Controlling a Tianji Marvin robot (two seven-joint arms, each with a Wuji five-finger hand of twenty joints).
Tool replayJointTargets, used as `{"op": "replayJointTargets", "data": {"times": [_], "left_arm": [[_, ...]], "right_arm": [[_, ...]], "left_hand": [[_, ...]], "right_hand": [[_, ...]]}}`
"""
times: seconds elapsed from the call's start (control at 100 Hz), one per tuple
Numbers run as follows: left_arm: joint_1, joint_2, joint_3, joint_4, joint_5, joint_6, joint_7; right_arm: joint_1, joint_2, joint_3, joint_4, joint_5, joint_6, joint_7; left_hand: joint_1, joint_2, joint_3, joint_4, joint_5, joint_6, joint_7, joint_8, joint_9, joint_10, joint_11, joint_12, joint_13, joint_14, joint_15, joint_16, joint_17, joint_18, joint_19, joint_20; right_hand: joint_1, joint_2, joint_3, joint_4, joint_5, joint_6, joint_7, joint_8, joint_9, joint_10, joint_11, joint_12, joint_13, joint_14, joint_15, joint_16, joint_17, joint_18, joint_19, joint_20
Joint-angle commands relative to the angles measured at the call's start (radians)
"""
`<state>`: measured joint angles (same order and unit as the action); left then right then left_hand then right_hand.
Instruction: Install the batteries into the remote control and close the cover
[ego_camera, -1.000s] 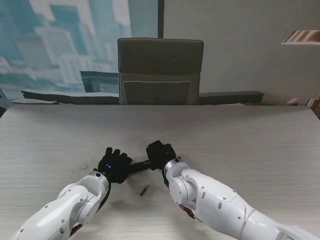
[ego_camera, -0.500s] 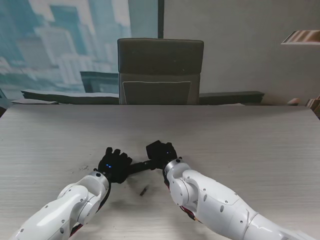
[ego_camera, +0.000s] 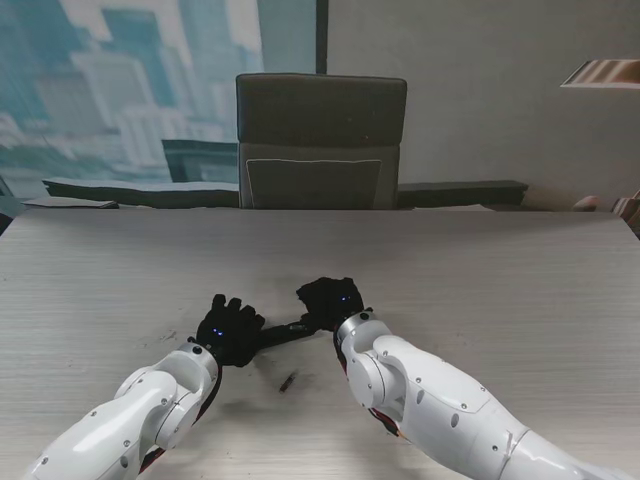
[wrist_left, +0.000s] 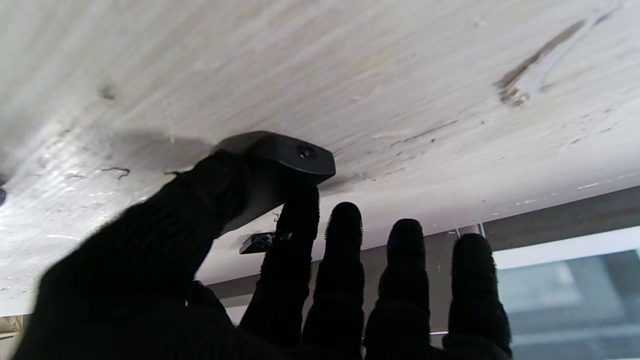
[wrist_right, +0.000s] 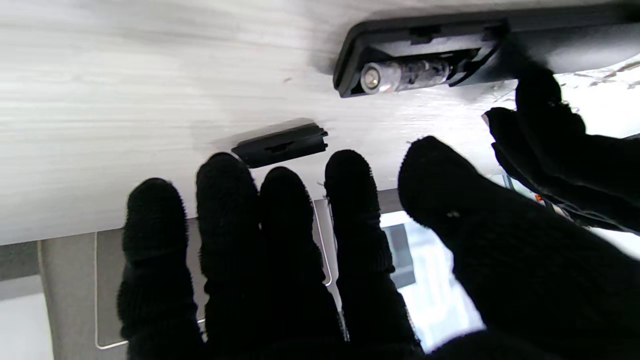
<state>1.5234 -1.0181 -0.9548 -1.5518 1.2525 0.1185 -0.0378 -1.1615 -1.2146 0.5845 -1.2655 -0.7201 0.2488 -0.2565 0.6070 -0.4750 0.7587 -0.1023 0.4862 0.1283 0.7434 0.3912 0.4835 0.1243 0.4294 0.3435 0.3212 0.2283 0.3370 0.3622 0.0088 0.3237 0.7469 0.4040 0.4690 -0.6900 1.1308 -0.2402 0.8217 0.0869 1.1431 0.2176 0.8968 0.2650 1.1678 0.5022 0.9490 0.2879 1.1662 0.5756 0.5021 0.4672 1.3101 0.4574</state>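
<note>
The black remote control (ego_camera: 285, 331) lies on the table between my hands. In the right wrist view its battery bay (wrist_right: 425, 60) stands open with one silver battery (wrist_right: 400, 75) inside. The loose black cover (wrist_right: 280, 145) lies on the table just beyond the remote, also small in the left wrist view (wrist_left: 257, 242). My left hand (ego_camera: 232, 330) pinches one end of the remote (wrist_left: 280, 155) between thumb and index finger. Over the remote's other end hovers my right hand (ego_camera: 330, 300), fingers (wrist_right: 280, 240) spread and holding nothing.
A small thin dark item (ego_camera: 288, 381) lies on the table nearer to me than the remote; I cannot tell what it is. A grey chair (ego_camera: 320, 140) stands behind the far table edge. Dark scuffs (wrist_left: 530, 75) mark the wood.
My right hand has slid slightly to the right along the remote. The left hand and the remote have stayed put.
</note>
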Motion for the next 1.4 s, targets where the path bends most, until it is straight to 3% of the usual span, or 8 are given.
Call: {"op": "replayJointTargets", "data": {"times": [0.0,0.12,0.32,0.41,0.55,0.82,1.13,1.39], "left_arm": [[0.015,0.001,0.008,0.015,0.003,0.002,-0.013],[0.019,0.001,0.006,0.012,0.014,0.000,0.000],[0.024,0.001,0.001,0.011,0.028,0.001,0.027],[0.027,0.000,-0.001,0.012,0.032,0.002,0.041],[0.027,0.000,0.000,0.016,0.036,0.002,0.055],[0.027,0.001,0.002,0.017,0.041,-0.001,0.059],[0.027,0.001,0.003,0.014,0.042,-0.001,0.053],[0.029,0.001,0.001,0.013,0.044,0.000,0.051]], "right_arm": [[-0.007,0.005,0.003,-0.015,0.003,0.010,0.025],[-0.006,0.007,0.002,-0.021,0.013,0.030,0.049],[0.002,0.003,-0.008,-0.020,0.043,0.052,0.080],[0.009,0.000,-0.015,-0.018,0.058,0.062,0.093],[0.024,-0.001,-0.027,-0.017,0.076,0.082,0.123],[0.048,-0.012,-0.051,0.001,0.114,0.095,0.150],[0.068,-0.019,-0.077,0.015,0.130,0.117,0.172],[0.075,-0.025,-0.088,0.028,0.145,0.112,0.175]], "left_hand": [[-0.039,0.035,0.029,0.028,0.083,-0.115,0.024,0.005,0.011,0.002,0.007,-0.004,-0.006,0.014,-0.007,-0.003,-0.008,0.007,-0.001,-0.024],[-0.095,0.042,0.072,0.058,0.076,-0.096,-0.028,0.010,0.010,0.003,0.007,-0.004,-0.004,0.016,-0.007,-0.002,-0.008,0.008,-0.002,-0.024],[-0.109,0.012,0.080,0.052,0.058,-0.085,-0.087,0.001,0.007,0.001,0.006,-0.004,-0.003,0.015,-0.008,-0.001,-0.008,0.008,-0.002,-0.024],[-0.105,0.010,0.085,0.051,0.059,-0.086,-0.097,-0.001,0.008,0.002,0.007,-0.004,-0.003,0.014,-0.008,-0.001,-0.008,0.008,-0.002,-0.024],[-0.104,0.016,0.091,0.052,0.061,-0.087,-0.102,0.001,0.008,0.000,0.008,-0.003,-0.002,0.015,-0.007,0.000,-0.008,0.008,-0.001,-0.024],[-0.097,0.029,0.098,0.056,0.070,-0.091,-0.096,0.009,0.009,0.000,0.009,-0.003,-0.002,0.014,-0.006,-0.001,-0.008,0.009,-0.002,-0.024],[-0.092,0.040,0.092,0.058,0.074,-0.089,-0.091,0.014,0.009,0.002,0.010,-0.003,-0.002,0.014,-0.005,-0.001,-0.008,0.009,-0.001,-0.024],[-0.090,0.046,0.089,0.059,0.076,-0.093,-0.091,0.016,0.010,0.001,0.009,-0.003,-0.003,0.014,-0.005,-0.001,-0.008,0.008,-0.001,-0.024]], "right_hand": [[-0.019,0.037,-0.015,-0.023,0.044,-0.005,0.034,0.006,0.043,0.028,0.008,0.019,0.044,0.025,0.032,-0.013,0.029,0.050,0.049,0.021],[-0.039,0.063,-0.025,-0.007,0.094,0.007,0.008,0.038,0.081,0.039,0.000,0.035,0.078,0.040,0.056,-0.030,0.055,0.068,0.070,0.029],[-0.085,0.113,-0.026,0.047,0.195,0.056,-0.042,0.080,0.164,0.066,-0.003,0.046,0.160,0.069,0.089,-0.047,0.127,0.110,0.114,0.046],[-0.121,0.158,-0.034,0.122,0.271,0.065,-0.105,0.243,0.227,0.074,-0.001,0.061,0.230,0.078,0.134,-0.085,0.195,0.136,0.157,0.054],[-0.135,0.186,-0.044,0.126,0.315,0.069,-0.105,0.268,0.276,0.089,0.012,0.072,0.290,0.087,0.175,-0.083,0.261,0.159,0.208,0.070],[-0.071,0.188,-0.009,0.140,0.350,0.096,-0.139,0.260,0.313,0.108,-0.005,0.075,0.334,0.100,0.182,-0.109,0.305,0.188,0.221,0.069],[-0.024,0.122,0.025,0.085,0.354,0.088,-0.081,0.122,0.341,0.105,-0.013,0.082,0.338,0.096,0.211,-0.110,0.331,0.193,0.234,0.052],[-0.008,0.084,0.034,0.071,0.345,0.084,-0.071,0.102,0.337,0.100,-0.013,0.082,0.338,0.092,0.209,-0.109,0.330,0.191,0.235,0.049]]}}
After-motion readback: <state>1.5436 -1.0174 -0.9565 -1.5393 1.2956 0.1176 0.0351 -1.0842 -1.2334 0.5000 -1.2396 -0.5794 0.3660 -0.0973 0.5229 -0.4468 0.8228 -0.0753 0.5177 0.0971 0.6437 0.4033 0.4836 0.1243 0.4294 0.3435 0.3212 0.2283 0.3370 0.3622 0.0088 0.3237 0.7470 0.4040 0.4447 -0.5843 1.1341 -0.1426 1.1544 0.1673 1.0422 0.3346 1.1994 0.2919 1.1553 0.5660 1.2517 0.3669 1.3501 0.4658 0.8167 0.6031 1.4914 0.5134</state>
